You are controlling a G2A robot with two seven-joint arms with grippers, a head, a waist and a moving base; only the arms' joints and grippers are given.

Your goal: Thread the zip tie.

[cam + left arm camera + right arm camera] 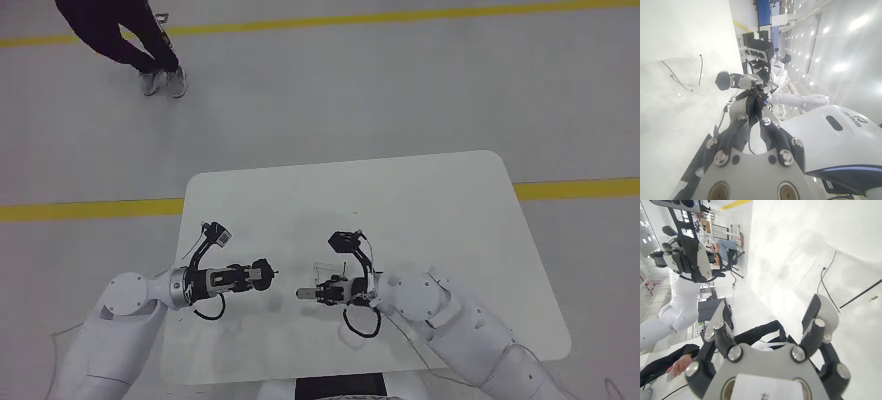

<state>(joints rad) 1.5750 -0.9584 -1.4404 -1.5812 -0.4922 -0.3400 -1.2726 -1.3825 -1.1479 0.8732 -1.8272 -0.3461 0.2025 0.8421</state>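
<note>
Thin black zip ties (701, 70) (824, 283) lie loose on a clear plastic sheet (677, 61) on the white table (420, 200). My left gripper (753, 94) (271, 272) hovers over the table's near left part. Its black fingers are pressed together, and they hold a thin black zip tie between them. My right gripper (770, 311) (303, 293) faces it from a short gap away, a little above the table. Its two fingers stand wide apart and empty. The other zip ties rest just beyond and beside the right gripper, untouched by either one. The left wrist view shows the right gripper (723, 80) end-on.
The table's near edge (300, 375) runs close under both arms. Bare tabletop spreads toward the far edge and the right side (470, 230). Grey floor with a yellow line (90, 210) surrounds the table.
</note>
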